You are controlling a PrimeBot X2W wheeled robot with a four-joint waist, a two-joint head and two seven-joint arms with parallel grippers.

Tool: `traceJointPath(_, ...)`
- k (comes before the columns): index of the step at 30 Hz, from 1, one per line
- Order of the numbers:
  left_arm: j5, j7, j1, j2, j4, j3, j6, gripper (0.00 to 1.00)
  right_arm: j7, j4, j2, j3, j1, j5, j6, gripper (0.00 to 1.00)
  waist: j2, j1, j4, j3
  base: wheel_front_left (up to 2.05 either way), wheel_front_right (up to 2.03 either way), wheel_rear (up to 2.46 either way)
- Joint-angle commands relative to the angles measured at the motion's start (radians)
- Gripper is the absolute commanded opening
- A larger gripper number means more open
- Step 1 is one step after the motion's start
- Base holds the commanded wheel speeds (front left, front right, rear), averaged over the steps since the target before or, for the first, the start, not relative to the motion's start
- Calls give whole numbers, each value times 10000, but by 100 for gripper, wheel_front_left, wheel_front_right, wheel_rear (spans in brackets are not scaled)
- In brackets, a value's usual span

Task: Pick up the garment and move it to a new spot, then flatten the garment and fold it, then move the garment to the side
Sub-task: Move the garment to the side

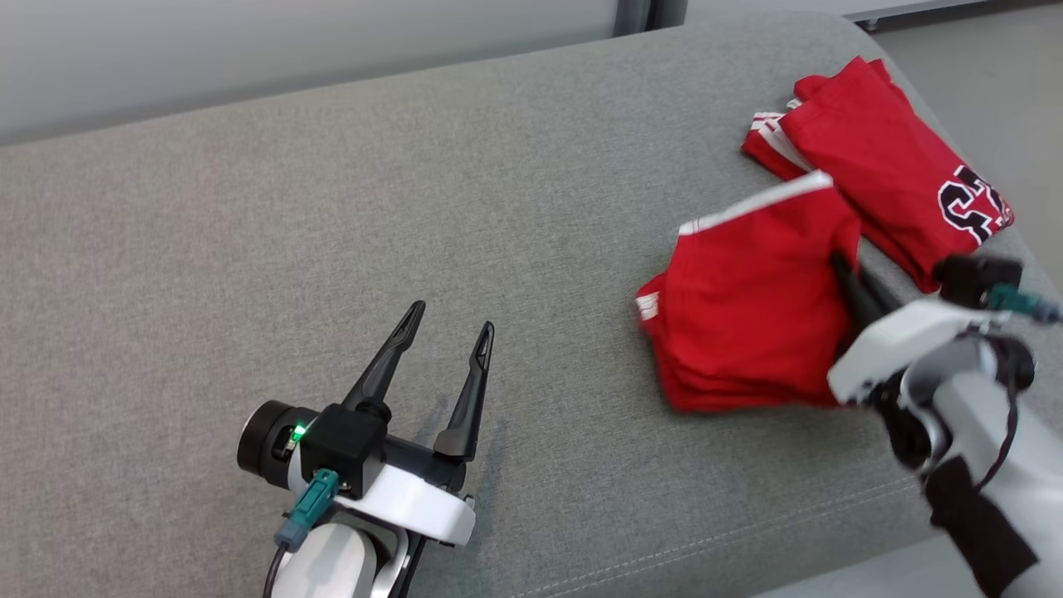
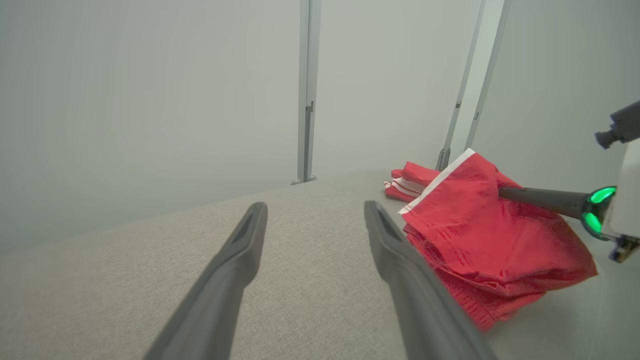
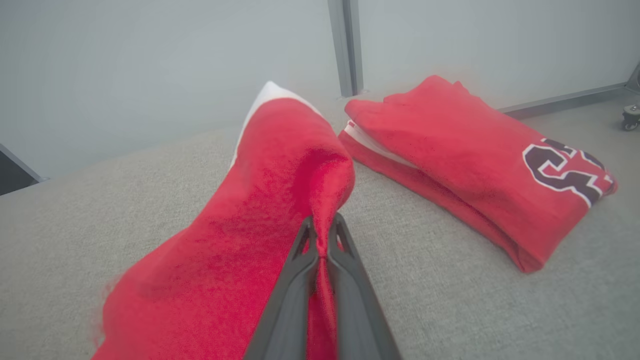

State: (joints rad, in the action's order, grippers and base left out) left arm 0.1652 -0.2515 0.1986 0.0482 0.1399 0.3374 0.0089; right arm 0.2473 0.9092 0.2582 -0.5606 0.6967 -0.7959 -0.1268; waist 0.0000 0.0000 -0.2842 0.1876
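While the right gripper's (image 3: 320,225) jaws pinch a raised fold of the red garment (image 1: 747,316) — at the right of the grey padded surface (image 1: 415,183), just nearer than a lettered red bundle (image 1: 880,174) — the left gripper (image 1: 453,316) hovers, jaws open. Light, limp cloth, likely; grip through every layer.

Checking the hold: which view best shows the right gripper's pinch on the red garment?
Right wrist view: right gripper shut on a fold of the red garment. Head view hides the pinch behind cloth; left wrist view shows one finger side-on.

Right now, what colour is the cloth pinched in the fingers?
Red garment with white trim; head view shows it best.
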Motion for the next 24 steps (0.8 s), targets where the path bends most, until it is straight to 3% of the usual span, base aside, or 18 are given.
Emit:
traceJointPath(1,-123,-103,445,20,-271,-288,-43,100,145,-306,148,4,380,112,-39,0,0,0,101,144,0,0,0)
traceJointPath(9,-357,-103,777,20,-299,-331,-211,100,145,-272,584,633,2239,621,-39,0,0,0,648,982,0,0,0)
traceJointPath(24,-752,-103,1670,66,-369,-410,-534,100,145,1046,1518,1514,5745,905,-39,0,0,0,1698,3036,0,0,0)
